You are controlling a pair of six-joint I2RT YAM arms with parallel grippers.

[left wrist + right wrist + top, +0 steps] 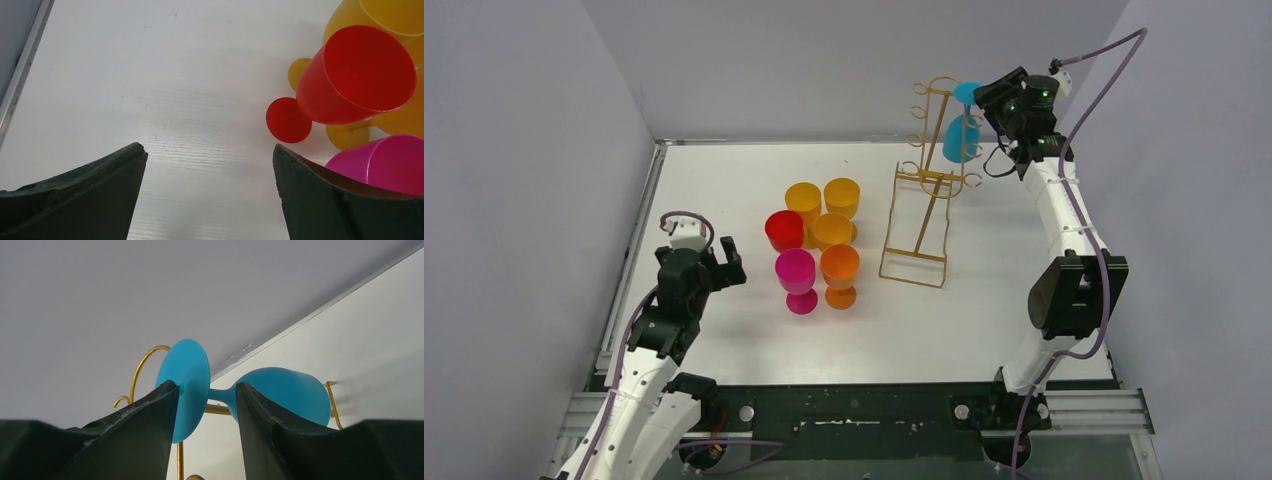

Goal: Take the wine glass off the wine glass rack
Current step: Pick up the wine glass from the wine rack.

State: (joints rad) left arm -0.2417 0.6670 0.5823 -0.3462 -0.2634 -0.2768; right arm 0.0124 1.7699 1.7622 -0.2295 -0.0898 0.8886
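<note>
While the right hand (206,390), half open, straddles the foot of the blue glass (285,392) hanging upside down on the one rack (921,210), grasping is the step in hand; next it must pinch, then slide it off the hook. The left hand (210,155) gapes empty. Six glasses (832,230) stand on the bench (724,180).

Bright, even overhead light fills the white desk (724,180), leaving only faint, short shadows right beside the coloured glasses (833,230), while in the wrist views the near fingers (125,440) look dark and soft-edged.
</note>
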